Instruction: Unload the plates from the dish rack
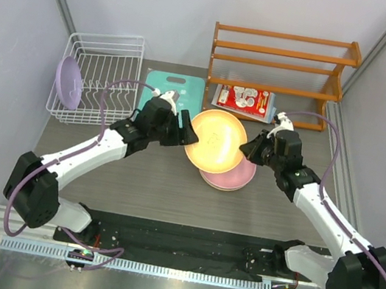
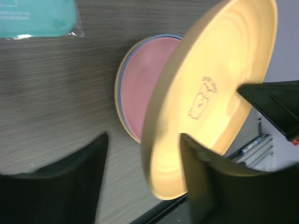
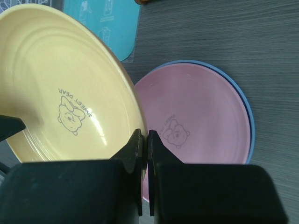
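Observation:
A yellow plate hangs tilted just above a stack with a pink plate on top, at the table's middle. My right gripper is shut on the yellow plate's right rim; its fingers pinch the edge. My left gripper is at the plate's left rim with its jaws wide apart around the edge. The pink plate lies on a light blue one and an orange one. A lavender plate stands upright at the left end of the white wire dish rack.
A teal cutting board lies behind the left gripper. An orange wooden shelf rack stands at the back right, with a red and white packet in front of it. Grey walls close in both sides.

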Controlling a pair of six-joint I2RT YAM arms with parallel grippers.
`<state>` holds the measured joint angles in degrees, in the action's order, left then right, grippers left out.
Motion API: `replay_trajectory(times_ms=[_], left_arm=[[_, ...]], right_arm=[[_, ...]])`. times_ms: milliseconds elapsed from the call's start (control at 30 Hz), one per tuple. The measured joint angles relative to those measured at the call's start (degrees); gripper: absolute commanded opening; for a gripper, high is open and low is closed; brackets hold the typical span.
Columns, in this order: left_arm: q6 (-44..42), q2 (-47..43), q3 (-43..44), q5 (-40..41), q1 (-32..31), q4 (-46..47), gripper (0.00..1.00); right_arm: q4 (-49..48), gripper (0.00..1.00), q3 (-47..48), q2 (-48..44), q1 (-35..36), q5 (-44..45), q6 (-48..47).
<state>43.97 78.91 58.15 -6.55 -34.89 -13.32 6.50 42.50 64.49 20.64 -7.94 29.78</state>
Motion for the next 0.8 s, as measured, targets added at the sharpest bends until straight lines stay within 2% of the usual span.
replay_trajectory(times_ms=[33, 133, 300, 533, 633, 800], left_arm=[[0.07, -0.07, 0.2, 1.01, -0.02, -0.33, 0.91], [-1.01, -0.46, 0.44, 5.27, 0.0, -2.29, 0.99], [-4.09, -3.04, 0.9, 15.67, 0.0, -7.85, 0.99], [-13.77, -9.73, 3.67, 40.57, 0.17, -13.9, 0.99], [-17.14, -12.2, 4.46, 48.04, 1.62, -13.97, 0.99], [-20.39, -12.98, 4.98, 53.37, 8.24, -13.05, 0.99]], right_arm=[[0.52, 0.01, 0.02, -0.46, 0.04, 0.59, -0.02], [3.39, 0.01, 0.04, -1.97, 0.04, 3.82, -0.57], [8.55, 0.01, 0.39, -2.36, 0.04, 9.6, -1.57], [15.91, 0.01, 3.26, -0.37, 0.04, 16.04, -3.39], [16.7, 0.01, 3.54, 0.57, 0.04, 16.94, -3.98], [16.72, 0.01, 4.09, 4.48, 0.04, 17.49, -4.57]])
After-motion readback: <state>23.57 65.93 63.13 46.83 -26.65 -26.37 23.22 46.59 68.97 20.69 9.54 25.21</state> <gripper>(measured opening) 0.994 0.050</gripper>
